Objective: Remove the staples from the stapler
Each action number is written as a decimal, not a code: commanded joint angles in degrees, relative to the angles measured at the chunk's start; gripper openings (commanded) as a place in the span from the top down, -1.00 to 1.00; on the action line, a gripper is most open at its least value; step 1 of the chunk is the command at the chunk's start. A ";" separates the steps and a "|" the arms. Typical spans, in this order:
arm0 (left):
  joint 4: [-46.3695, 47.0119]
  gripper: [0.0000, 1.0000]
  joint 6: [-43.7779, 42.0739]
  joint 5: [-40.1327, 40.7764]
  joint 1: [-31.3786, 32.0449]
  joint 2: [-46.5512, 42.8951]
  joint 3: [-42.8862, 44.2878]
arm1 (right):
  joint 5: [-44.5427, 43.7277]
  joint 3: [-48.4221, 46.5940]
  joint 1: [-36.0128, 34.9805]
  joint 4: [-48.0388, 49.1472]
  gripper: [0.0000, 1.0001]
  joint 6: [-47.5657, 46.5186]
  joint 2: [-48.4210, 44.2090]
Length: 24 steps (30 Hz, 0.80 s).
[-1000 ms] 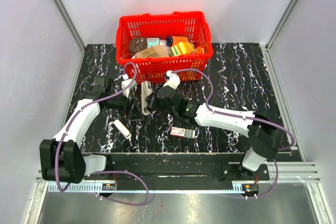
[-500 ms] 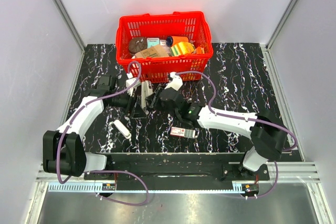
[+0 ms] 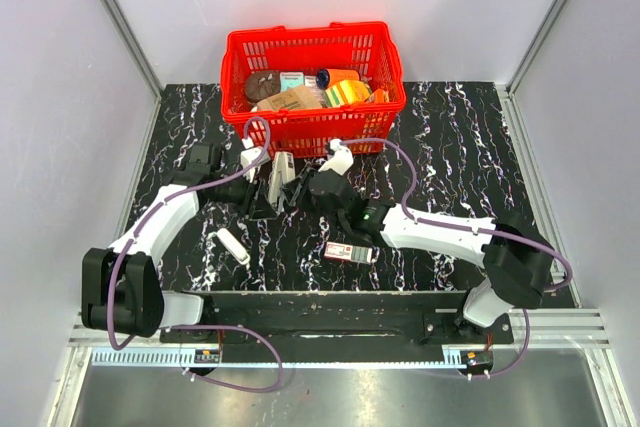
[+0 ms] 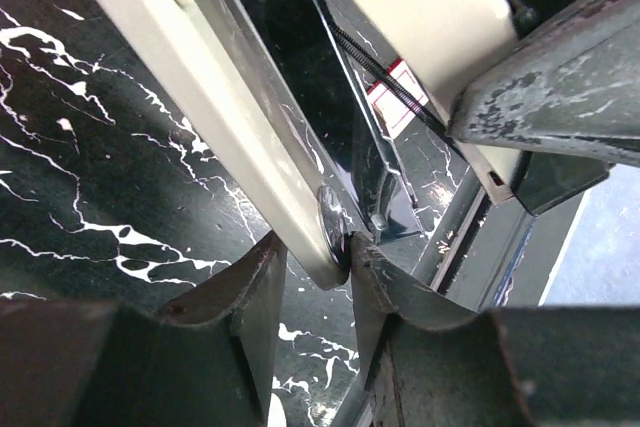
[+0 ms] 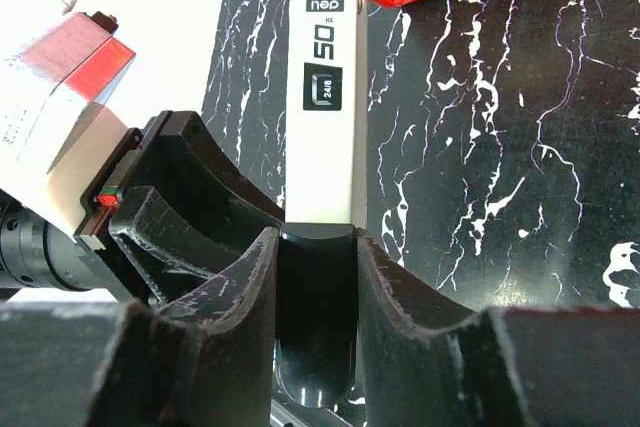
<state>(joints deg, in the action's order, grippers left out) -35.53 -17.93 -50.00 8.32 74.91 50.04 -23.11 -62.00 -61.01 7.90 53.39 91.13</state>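
A red basket [image 3: 300, 135] of goods is set just behind the stapler [image 3: 281, 173]. A small box [image 3: 349, 252] and a white piece [image 3: 232, 244] lie nearer on the black marbled bench [image 3: 450, 167], which is enclosed by grey walls. The stapler's long axis is pointed toward the basket, and it is clamped by the left fingers [image 4: 250, 297] and the right fingers [image 5: 240, 277].

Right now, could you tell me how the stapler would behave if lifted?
The stapler looks like hard plastic and metal, so likely stiff. It stands hinged open, so one arm may swing. Its smooth casing could slip in the right tool.
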 commanded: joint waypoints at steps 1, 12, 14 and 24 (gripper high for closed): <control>7.05 0.33 -0.08 0.34 0.03 0.06 0.23 | 1.67 -0.76 -0.86 7.57 1.00 1.90 -3.68; 13.20 0.60 -7.72 17.11 0.21 -3.19 -1.44 | 9.57 6.09 -0.07 6.78 1.00 -6.36 -9.12; 14.25 0.62 -9.57 19.66 0.47 -3.28 -1.61 | 11.33 8.90 0.54 6.78 1.00 -7.50 -11.06; 23.30 0.70 -18.36 35.13 8.20 -4.25 -6.18 | 17.92 14.18 4.06 -0.33 1.00 -15.32 -18.79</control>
<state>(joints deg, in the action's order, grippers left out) -22.79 -30.85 -27.44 14.04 72.58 45.54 -10.48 -48.12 -58.26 9.30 42.96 77.23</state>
